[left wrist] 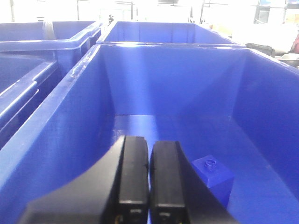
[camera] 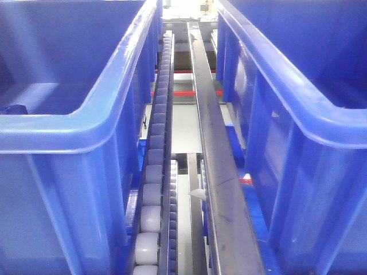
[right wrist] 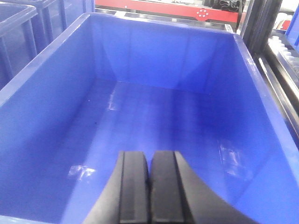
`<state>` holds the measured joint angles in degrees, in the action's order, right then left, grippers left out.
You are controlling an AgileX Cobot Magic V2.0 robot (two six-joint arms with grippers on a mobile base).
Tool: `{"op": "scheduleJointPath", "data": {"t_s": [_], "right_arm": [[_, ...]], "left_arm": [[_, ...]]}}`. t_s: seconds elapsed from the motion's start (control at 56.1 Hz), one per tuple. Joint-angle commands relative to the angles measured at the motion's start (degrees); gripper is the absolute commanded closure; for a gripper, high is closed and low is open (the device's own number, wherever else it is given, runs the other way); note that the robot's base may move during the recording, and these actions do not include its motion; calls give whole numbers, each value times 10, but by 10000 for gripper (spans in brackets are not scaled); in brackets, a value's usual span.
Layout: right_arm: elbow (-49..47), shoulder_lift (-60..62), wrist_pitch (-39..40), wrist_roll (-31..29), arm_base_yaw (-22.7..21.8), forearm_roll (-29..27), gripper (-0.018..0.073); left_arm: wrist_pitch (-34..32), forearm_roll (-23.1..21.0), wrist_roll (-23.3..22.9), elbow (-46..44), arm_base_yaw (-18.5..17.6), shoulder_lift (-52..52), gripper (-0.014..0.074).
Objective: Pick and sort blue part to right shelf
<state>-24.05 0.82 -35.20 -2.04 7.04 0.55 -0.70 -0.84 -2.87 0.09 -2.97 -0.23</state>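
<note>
The blue part (left wrist: 213, 175) stands upright on the floor of a blue tub (left wrist: 56, 135), its round knob on top. My left gripper (left wrist: 149, 144) hangs inside that tub just left of the part, shut with nothing between its fingers. In the right wrist view my right gripper (right wrist: 150, 156) is shut and empty over another blue tub (right wrist: 42, 88) whose floor is bare. The front view looks along the right shelf, showing its steel rail (camera: 215, 154) and white roller track (camera: 153, 177) between two tubs; neither gripper shows there.
Big blue tubs flank the track on the left (camera: 74, 126) and right (camera: 298, 114). More tubs sit left (left wrist: 23, 70) and behind (left wrist: 163, 32) in the left wrist view. A red bar (right wrist: 187, 7) and dark frame posts (right wrist: 261, 23) lie beyond the right tub.
</note>
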Motion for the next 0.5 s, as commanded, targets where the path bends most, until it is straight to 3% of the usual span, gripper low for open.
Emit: {"op": "scheduleJointPath", "data": {"t_s": [0.0,0.482], "right_arm": [[-14,4,51,-4,-3,2,516],[-14,4,51,-4,-3,2,516]], "left_arm": [[-18,-13,-9,19,-6,-14,472],[-14,-13,-9,19,-6,-14,472]]}}
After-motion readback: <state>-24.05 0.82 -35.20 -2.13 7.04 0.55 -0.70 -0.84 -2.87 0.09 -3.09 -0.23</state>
